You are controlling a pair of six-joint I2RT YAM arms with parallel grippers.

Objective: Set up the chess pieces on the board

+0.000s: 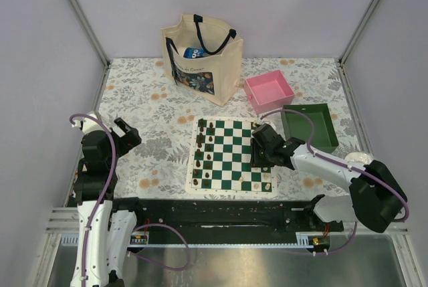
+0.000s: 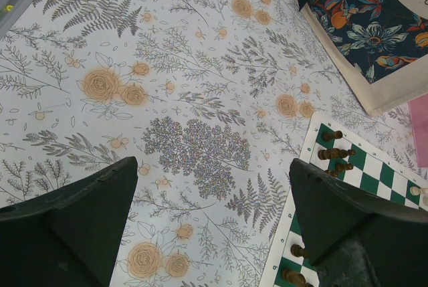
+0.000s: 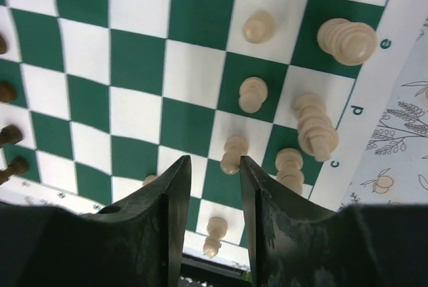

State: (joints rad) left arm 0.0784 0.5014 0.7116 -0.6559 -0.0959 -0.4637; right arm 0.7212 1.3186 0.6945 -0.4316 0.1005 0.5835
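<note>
The right gripper [image 3: 213,162] has its dark jaws slightly apart and empty over the flat green-and-white board [image 3: 137,66]. A smooth, turned cream pawn [image 3: 231,153] stands upright just past their tips, lower middle of the wrist view, so this arm is nearer. The left gripper [image 2: 214,166], spread wide, hovers over the floral tablecloth [image 2: 167,66], left of the board.

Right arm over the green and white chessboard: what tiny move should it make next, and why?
Probably lift straight up. The right arm's fingers stand slightly apart, empty; a small cream pawn stands upright just beyond their tips, and more cream pieces crowd close, so moving sideways could topple them.
</note>
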